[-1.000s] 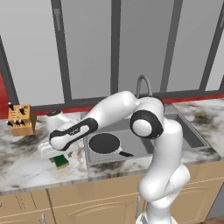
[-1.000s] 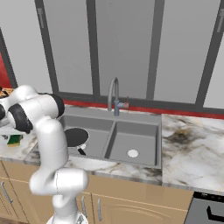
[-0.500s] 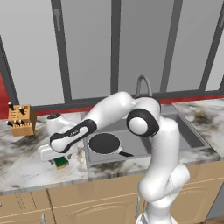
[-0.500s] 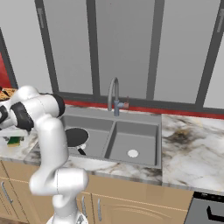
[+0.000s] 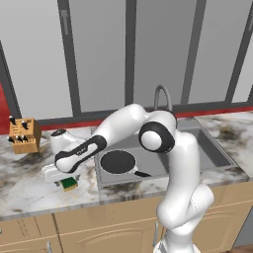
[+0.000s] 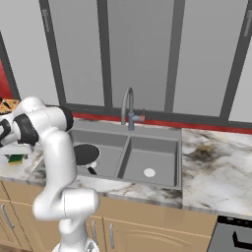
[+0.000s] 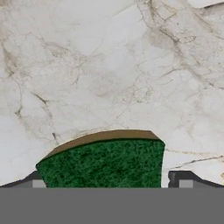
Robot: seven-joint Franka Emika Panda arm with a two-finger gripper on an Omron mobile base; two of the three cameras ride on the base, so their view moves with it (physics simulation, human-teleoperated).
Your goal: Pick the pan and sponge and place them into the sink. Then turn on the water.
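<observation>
You had lowered the gripper (image 7: 111, 183) over the sponge (image 7: 105, 162) on the counter (image 7: 109, 65) left of the sink (image 5: 207, 148), jaws spread wide either side, probably not yet touching. The pan (image 5: 117, 162) already lay in the basin.

Sponge (image 7: 105, 164) rough green scrub top; counter (image 7: 109, 65) glossy veined marble; pan (image 5: 117, 162) matt blk.

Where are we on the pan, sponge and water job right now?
Done: the pan lies in the left basin of the sink. In hand: the open end effector is down over the sponge on the counter, fingertips on either side, not yet closed. Left: grip and move the sponge, then turn on the faucet; no water runs.
</observation>
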